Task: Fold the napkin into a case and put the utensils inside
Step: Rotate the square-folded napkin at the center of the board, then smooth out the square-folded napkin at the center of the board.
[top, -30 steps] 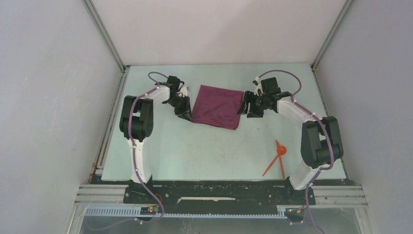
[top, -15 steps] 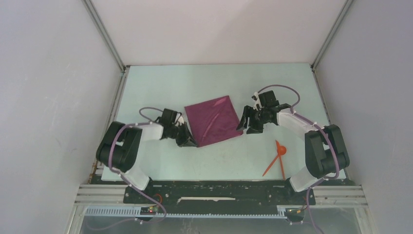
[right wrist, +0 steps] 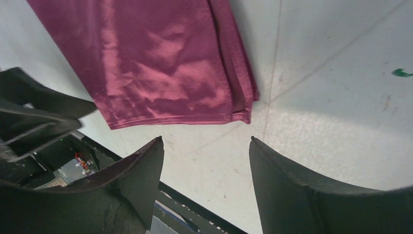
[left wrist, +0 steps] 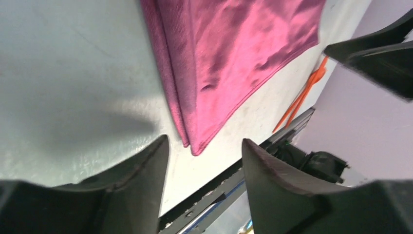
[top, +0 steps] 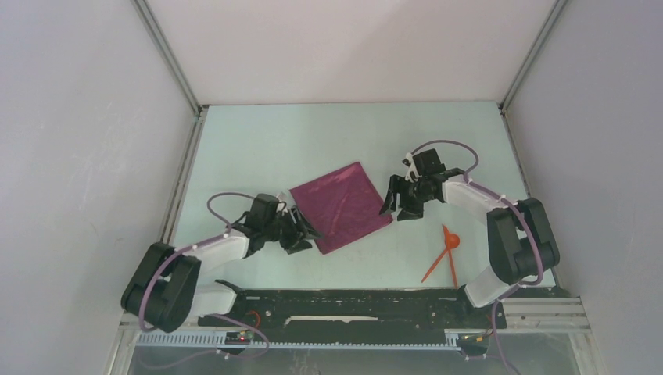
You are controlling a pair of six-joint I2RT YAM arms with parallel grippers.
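Note:
The plum-purple napkin (top: 341, 205) lies folded flat in a square-ish shape mid-table; it also shows in the left wrist view (left wrist: 229, 58) and the right wrist view (right wrist: 156, 63). My left gripper (top: 303, 234) is open and empty, just off the napkin's near-left corner. My right gripper (top: 397, 205) is open and empty, just off its right corner. The two orange-red utensils, a spoon (top: 446, 248) and a slim stick (top: 453, 267), lie crossed on the table near the right arm's base; they show far off in the left wrist view (left wrist: 304, 95).
A black rail (top: 352, 301) runs along the table's near edge. Grey walls (top: 94, 156) close in the left, right and back sides. The left arm lies low along the near-left of the table.
Both arms pulled the napkin toward the near edge and turned it. Both grippers now stand open beside its corners. The left arm has swung low and to the near left.

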